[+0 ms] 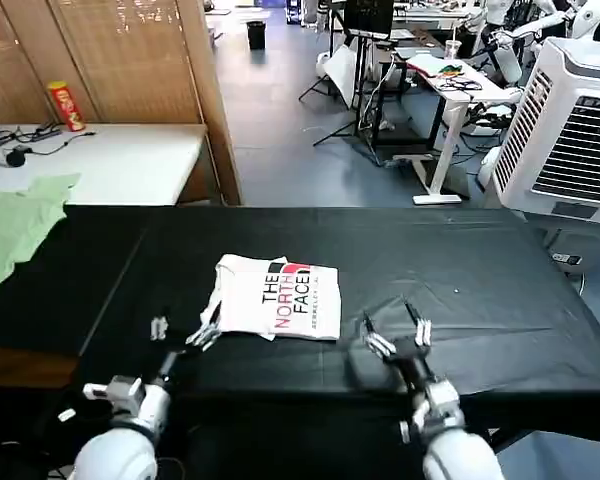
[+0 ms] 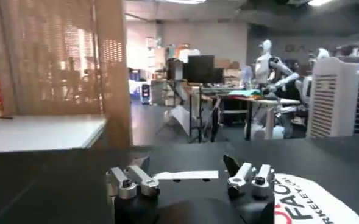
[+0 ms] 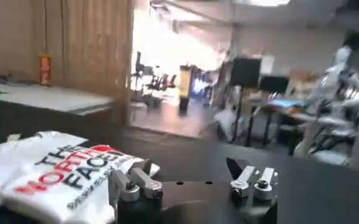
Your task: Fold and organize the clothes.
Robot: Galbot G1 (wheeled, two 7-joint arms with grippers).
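Place: robotics lab, open-plan workshop floor | Evidence: white humanoid robots [image 2: 266, 61] standing at the far benches | white desks [image 1: 450, 80] cluttered with cables and gear | monitor on a stand [image 2: 200, 68] | large white air cooler [image 1: 570, 130] | black-draped work table [image 1: 460, 260] | bamboo blind partition [image 1: 130, 60] | grey concrete floor [image 1: 280, 120]

One folded T-shirt [image 1: 277, 298], one pale green cloth [image 1: 15, 228], one black table [image 1: 480, 270], one red can [image 1: 66, 106]
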